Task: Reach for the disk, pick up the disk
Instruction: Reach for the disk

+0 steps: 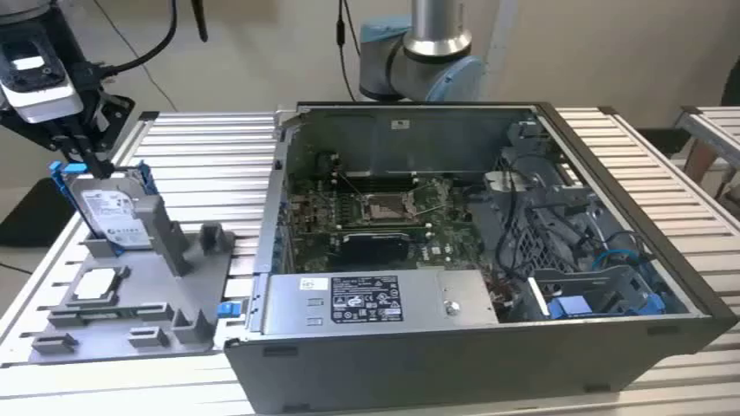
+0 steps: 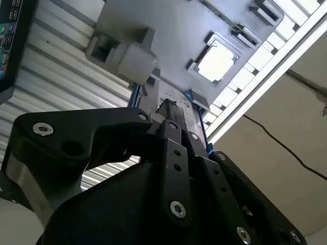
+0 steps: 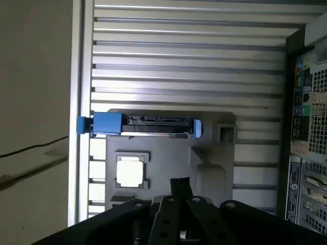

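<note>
The disk [image 1: 113,211] stands on edge, leaning a little, in a slot of the grey fixture tray [image 1: 203,286]. The tray lies on the slatted table [image 1: 220,152] along the table's edge at the exterior view's left, beside the open computer case [image 1: 463,347]. The disk is at the tray's end farthest from that camera, with the small square chip [image 1: 96,283] lying flat nearer it.

The end effector [image 1: 81,158] hangs directly above the disk and points straight down at its upper edge. It is roughly over the middle of that edge rather than toward a corner. In the first wrist view the disk [image 3: 153,124] shows edge-on, its long axis parallel with the table's slats. I judge contact close, but I cannot tell whether the end effector is touching the disk, or whether it is wide or narrow
</note>
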Controlling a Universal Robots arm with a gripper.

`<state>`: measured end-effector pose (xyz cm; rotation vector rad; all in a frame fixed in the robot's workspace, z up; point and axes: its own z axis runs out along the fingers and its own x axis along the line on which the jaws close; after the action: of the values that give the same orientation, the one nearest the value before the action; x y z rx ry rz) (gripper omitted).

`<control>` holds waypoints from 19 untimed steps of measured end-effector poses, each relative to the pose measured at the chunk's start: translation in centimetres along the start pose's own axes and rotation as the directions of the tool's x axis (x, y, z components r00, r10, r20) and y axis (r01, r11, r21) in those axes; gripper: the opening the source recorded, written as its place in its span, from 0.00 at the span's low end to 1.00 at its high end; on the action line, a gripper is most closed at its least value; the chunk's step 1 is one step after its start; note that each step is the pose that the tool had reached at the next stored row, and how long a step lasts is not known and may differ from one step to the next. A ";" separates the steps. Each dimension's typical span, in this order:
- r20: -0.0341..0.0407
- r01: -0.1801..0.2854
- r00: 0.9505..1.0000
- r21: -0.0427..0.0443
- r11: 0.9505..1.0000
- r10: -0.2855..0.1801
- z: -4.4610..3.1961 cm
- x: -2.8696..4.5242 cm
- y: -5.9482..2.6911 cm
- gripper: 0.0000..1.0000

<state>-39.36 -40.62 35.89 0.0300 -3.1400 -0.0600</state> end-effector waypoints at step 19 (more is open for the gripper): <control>0.000 0.000 1.000 0.000 1.000 0.000 0.10 -0.04 2.57 0.00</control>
<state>-39.37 -38.06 35.89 0.0301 -3.1400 -0.0600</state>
